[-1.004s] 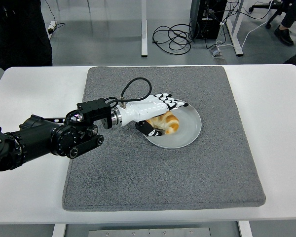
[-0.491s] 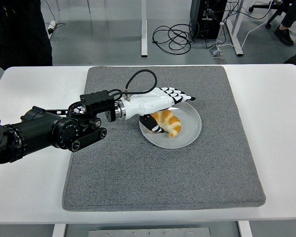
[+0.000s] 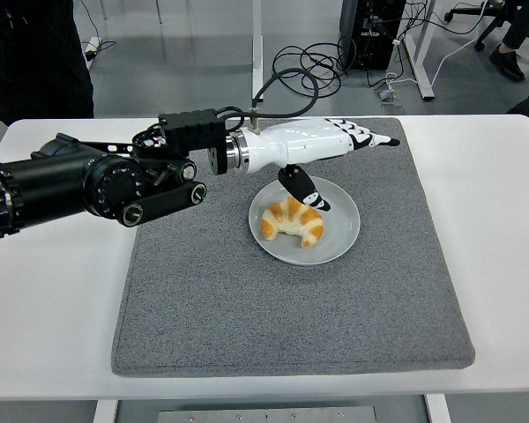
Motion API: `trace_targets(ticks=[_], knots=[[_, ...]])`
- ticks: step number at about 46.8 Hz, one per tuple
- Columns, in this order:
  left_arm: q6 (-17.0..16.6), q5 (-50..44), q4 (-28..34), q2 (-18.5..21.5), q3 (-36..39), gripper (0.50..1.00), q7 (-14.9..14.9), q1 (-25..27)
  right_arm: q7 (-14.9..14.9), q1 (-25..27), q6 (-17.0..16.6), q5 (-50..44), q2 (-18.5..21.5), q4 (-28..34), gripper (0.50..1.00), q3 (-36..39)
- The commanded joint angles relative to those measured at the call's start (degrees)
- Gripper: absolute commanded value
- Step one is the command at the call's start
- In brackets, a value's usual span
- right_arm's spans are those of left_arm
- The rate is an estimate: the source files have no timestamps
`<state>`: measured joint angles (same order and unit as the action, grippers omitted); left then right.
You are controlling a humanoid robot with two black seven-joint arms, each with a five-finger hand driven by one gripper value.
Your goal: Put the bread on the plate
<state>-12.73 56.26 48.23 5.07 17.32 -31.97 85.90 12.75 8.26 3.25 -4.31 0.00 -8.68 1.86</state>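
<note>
A golden croissant (image 3: 293,221) lies on the round grey plate (image 3: 340,236) in the middle of the grey mat. My left hand (image 3: 335,157) is white with black fingertips. It hovers above the plate's far side with its fingers stretched out to the right and its thumb (image 3: 303,188) hanging down over the croissant. It is open and holds nothing. The black left forearm comes in from the left edge. The right arm is not in view.
The grey mat (image 3: 247,300) covers the middle of the white table (image 3: 53,291). A person in dark clothes stands at the top left beyond the table. Cables and table legs lie on the floor behind.
My left hand has let go of the croissant, risen and moved away toward the far side. The croissant now rests alone on the plate.
</note>
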Motion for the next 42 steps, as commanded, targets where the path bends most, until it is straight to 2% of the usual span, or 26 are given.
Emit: trace_targets(ticks=[1,10,17,22,27,30,34,42], knots=[[0.1,-1.5,0.0,1.4,-1.4,0.977,-0.3,0.8,0.0,0.0,0.0,0.0,0.0,0.0,1.0,0.1],[0.3,-6.9,-1.4,4.0,-2.7,0.977,-0.1,0.7,0.0,0.0,0.0,0.0,0.0,0.0,1.0,0.0],[1.2,-18.6,-7.7,3.6,-3.7,0.977,0.1,0.0,0.0,0.0,0.0,0.0,0.0,0.0,1.0,0.0],[5.3,-31.5,-16.5,2.1,-7.2,0.977,0.8,-2.6,0.0,0.0,0.0,0.0,0.0,0.1,1.0,0.0],[13.3,-40.7,-27.5,-2.9,-9.5,0.977,3.6,-5.8,0.0,0.0,0.0,0.0,0.0,0.0,1.0,0.1],[16.8,-43.6,-33.2,-5.1,-11.5,0.977,4.0,-7.7,0.0,0.0,0.0,0.0,0.0,0.0,1.0,0.1],[18.2,-46.5,-36.3,-5.1,-15.8,0.977,4.1,-10.2,0.0,0.0,0.0,0.0,0.0,0.0,1.0,0.0],[18.5,-48.5,-36.4,-5.1,-26.2,0.977,4.6,-12.9,0.0,0.0,-0.2,0.0,0.0,-0.5,1.0,0.3]])
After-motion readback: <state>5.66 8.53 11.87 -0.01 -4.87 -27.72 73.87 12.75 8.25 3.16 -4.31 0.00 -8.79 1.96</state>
